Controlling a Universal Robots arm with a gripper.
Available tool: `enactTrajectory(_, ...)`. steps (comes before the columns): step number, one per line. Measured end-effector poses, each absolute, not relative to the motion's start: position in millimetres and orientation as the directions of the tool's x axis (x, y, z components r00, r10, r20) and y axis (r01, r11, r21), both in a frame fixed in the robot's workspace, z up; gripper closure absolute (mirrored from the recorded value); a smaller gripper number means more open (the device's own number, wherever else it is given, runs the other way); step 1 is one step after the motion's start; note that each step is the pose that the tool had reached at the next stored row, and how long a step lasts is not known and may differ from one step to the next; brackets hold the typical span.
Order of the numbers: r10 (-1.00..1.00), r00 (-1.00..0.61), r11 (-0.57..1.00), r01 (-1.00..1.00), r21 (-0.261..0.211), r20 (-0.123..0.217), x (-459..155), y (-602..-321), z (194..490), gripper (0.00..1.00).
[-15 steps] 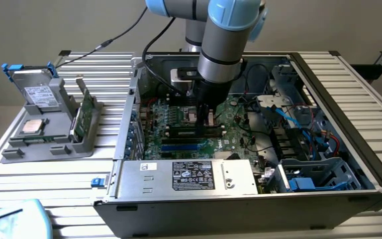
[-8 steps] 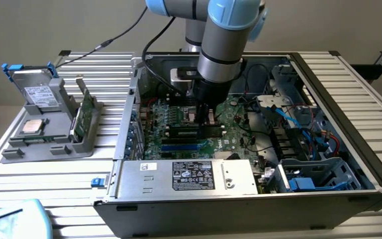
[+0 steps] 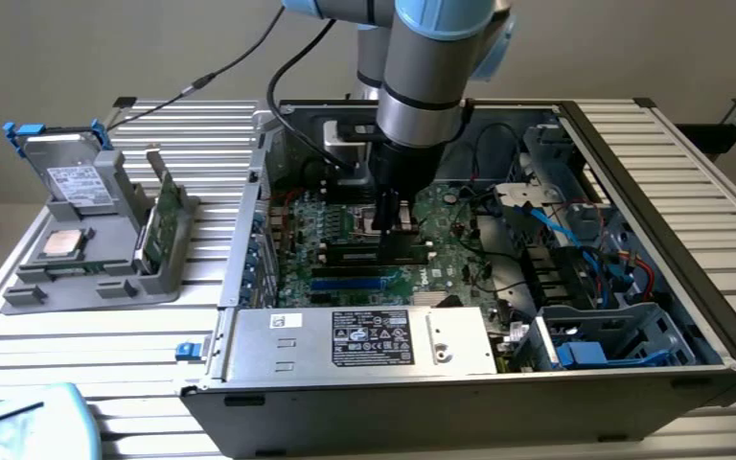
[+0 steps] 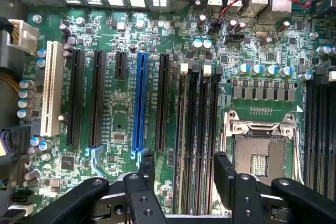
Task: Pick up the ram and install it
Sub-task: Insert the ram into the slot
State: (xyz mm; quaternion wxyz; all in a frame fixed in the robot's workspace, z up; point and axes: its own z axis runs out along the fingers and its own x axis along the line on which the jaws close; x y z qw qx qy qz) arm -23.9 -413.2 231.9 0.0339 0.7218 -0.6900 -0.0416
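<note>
Silver slatted metal tabletop carries a big open dark computer box. The black pincer hangs inside it, spread wide and holding nothing, just over the long black slots on the green board. The ram, a thin green stick, stands on its edge in a grey plastic rack outside the box, on the exterior view's left.

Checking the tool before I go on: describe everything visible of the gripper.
The gripper is matt black and hangs straight down from the grey-and-blue arm inside the open computer case, over the green motherboard. Its two blocky fingers stand apart, open, gripping nothing. They straddle the long dark memory slots beside the processor socket. Whether the tips touch the board cannot be told.
</note>
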Motion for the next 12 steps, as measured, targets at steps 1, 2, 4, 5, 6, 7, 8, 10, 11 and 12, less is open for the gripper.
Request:
enactTrajectory(1, -0.999, 0.044, -0.046, -0.993, 0.105, -0.013, -24.0, -413.1, 233.8, 0.42)
enactTrajectory(2, -0.999, 0.044, -0.046, -0.994, 0.103, -0.013, -24.0, -413.1, 235.7, 0.42)
enactTrajectory(4, -0.999, 0.045, -0.046, -0.994, 0.102, -0.013, -24.0, -413.1, 240.3, 0.42)
enactTrajectory(5, -0.999, 0.044, -0.046, -0.994, 0.102, -0.013, -24.1, -413.1, 243.2, 0.42)
enactTrajectory(6, -0.999, 0.044, -0.046, -0.994, 0.101, -0.013, -24.1, -413.1, 246.0, 0.42)
enactTrajectory(7, -0.999, 0.044, -0.046, -0.994, 0.101, -0.013, -24.1, -413.1, 247.3, 0.42)
enactTrajectory(8, -0.999, 0.044, -0.046, -0.994, 0.101, -0.013, -24.1, -413.1, 247.5, 0.42)
enactTrajectory(10, -0.999, 0.044, -0.046, -0.994, 0.101, -0.013, -24.1, -413.1, 247.5, 0.51)
enactTrajectory(11, -0.999, 0.044, -0.046, -0.994, 0.101, -0.013, -24.1, -413.1, 247.5, 0.57)
enactTrajectory(12, -0.999, 0.044, -0.046, -0.994, 0.101, -0.013, -24.1, -413.1, 247.5, 0.57)
